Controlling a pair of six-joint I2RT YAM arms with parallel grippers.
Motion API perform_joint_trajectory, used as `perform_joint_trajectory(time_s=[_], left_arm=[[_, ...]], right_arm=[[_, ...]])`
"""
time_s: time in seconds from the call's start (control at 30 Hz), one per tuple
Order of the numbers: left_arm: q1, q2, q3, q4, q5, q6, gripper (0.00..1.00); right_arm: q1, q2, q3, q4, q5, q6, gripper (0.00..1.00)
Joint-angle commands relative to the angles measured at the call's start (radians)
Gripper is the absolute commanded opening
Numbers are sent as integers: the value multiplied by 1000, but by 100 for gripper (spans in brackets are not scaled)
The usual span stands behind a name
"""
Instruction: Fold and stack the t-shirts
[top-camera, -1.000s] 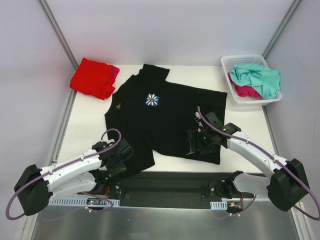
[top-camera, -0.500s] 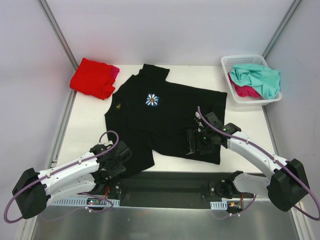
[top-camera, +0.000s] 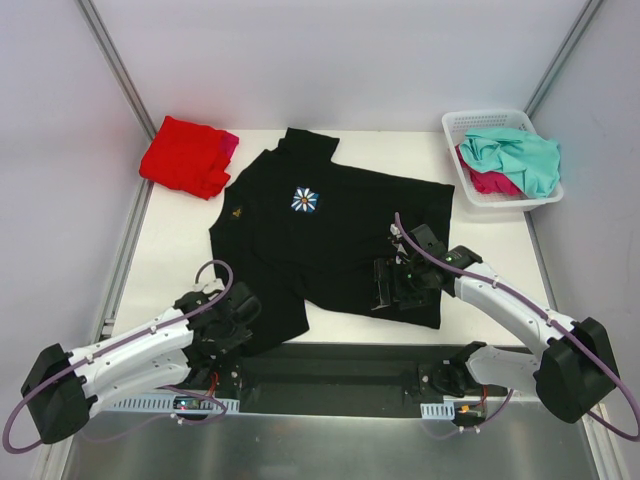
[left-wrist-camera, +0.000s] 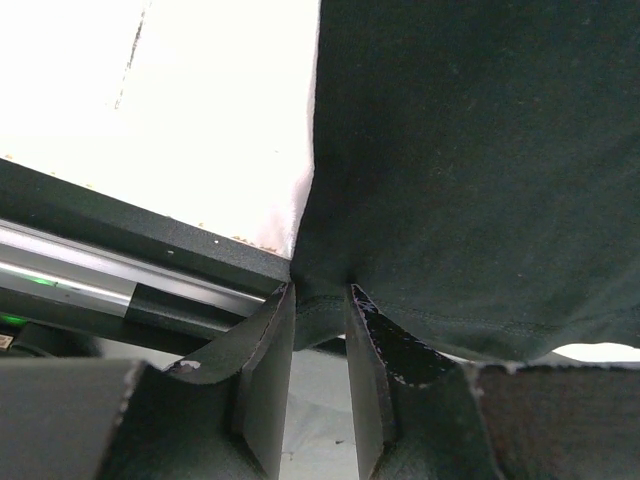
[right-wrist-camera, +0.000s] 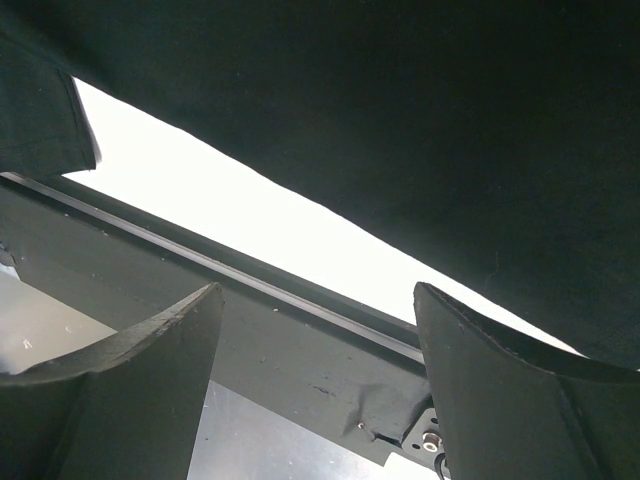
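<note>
Closing on the near hem of the black t-shirt, spread across the surface, our left fingers sit at the front edge; our right fingers hang spread above its right hem. Beyond lie a red t-shirt and a basket holding a teal t-shirt.

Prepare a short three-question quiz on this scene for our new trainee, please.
1. True or false: the right gripper is open, with nothing between its fingers.
2. What lies in the basket? A) a teal shirt over a pink shirt; B) a white towel; C) nothing.
3. Which gripper has the hem of the black shirt between its fingers?

Key: 1 true; 2 A; 3 the left gripper.
</note>
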Motion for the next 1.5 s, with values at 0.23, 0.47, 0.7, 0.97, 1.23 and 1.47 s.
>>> perform_joint_trajectory(time_s=[0.23, 0.47, 0.7, 0.97, 1.23, 1.47], left_arm=[[-9, 31, -22, 7, 12, -17, 28], [-23, 25, -22, 23, -14, -43, 29], [-37, -3, -47, 30, -36, -75, 16], [-46, 17, -39, 35, -43, -77, 0], [-49, 43, 68, 27, -59, -26, 0], [-49, 206, 225, 33, -137, 55, 0]], right_arm=[[6, -24, 7, 1, -18, 4, 81], [5, -24, 10, 2, -21, 3, 81], [5, -23, 16, 4, -27, -2, 81], [5, -20, 15, 9, -33, -2, 81], [6, -18, 10, 12, -29, -3, 81], [6, -18, 5, 19, -36, -3, 81]])
